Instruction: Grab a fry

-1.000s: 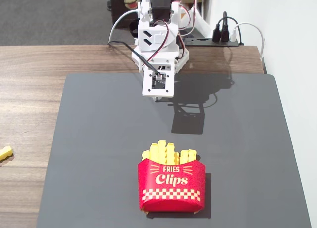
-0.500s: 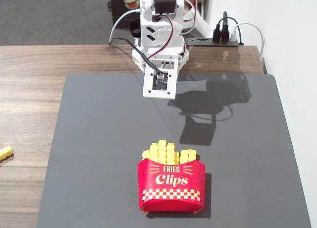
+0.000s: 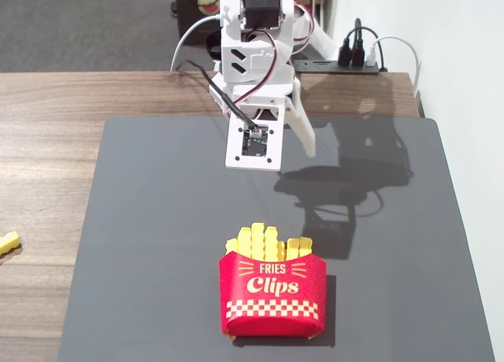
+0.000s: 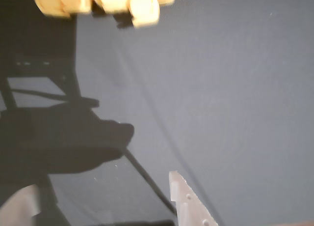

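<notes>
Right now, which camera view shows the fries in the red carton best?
The fixed view shows them best: the yellow fries stand upright and sharp in the red carton, all tops visible. The wrist view catches only blurred yellow tips at its top edge, with no carton in sight.

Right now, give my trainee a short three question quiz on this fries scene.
1. True or false: the claw is already touching the fries.
2. Where do the fries stand? A: in the red carton; B: loose on the dark mat; C: on the bare wood.
3. Fill in: the small yellow stub lies on the wooden table at the fixed view's ____ edge.

Key: 1 false, it hangs apart from them. 2 A. 3 left.
</notes>
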Controlling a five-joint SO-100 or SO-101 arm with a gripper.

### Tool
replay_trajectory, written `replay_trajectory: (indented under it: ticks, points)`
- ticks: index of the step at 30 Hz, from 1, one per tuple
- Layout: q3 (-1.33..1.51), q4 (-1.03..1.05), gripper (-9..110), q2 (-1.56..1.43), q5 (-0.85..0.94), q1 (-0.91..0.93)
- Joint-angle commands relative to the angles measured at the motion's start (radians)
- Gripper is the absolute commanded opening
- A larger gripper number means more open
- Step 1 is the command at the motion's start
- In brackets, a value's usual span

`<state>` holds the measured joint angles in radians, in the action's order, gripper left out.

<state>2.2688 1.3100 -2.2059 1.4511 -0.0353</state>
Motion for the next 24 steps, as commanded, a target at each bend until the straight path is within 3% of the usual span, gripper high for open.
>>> replay_trajectory:
  ticks: [1, 12, 24]
  points:
    - [-0.12, -0.009, 37, 0.055, -0.008, 0.002]
    - [-0.394, -0.066, 36, 0.328, -0.043, 0.003]
    - [-0.489, -0.19, 36, 0.537, -0.046, 0.006]
